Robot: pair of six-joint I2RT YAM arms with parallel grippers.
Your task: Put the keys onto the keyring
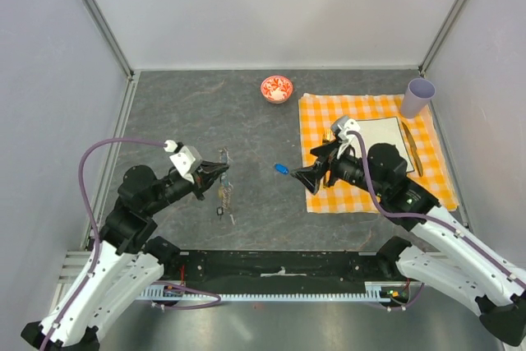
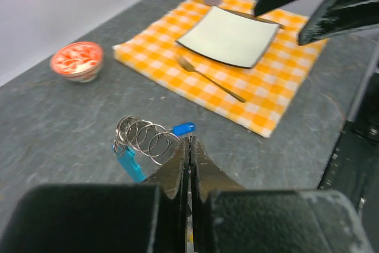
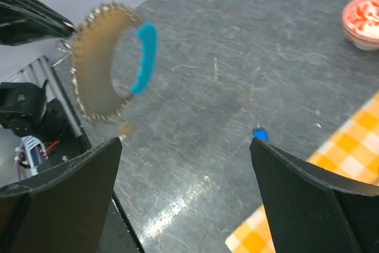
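- the keyring (image 3: 89,78) was judged light and springy, a thin wire coil likely to twist or slip in a pinch; the bare wire away from the light-blue strip (image 3: 144,57) was thought the best place for it to be held, so that the opening end would be free.
- the blue-headed key (image 3: 259,134) was judged small, stiff, flat and slippery on the table (image 1: 181,113); its coloured head was reckoned the surest part to be gripped, with the hole left clear.
- the keyring was seen as a grey wire loop of several turns, blurred in the right wrist view, with the curved strip along one side.
- it appeared to be lifted off the table at the tip of the left gripper (image 2: 189,143), whose jaws were pressed together on its wire.
- the right gripper (image 3: 186,141) was seen with jaws wide apart and nothing between them.
- the blue-headed key was found on the bare table, apart from the ring and near the orange checked cloth (image 1: 320,113).
- other keys could not be made out with certainty.
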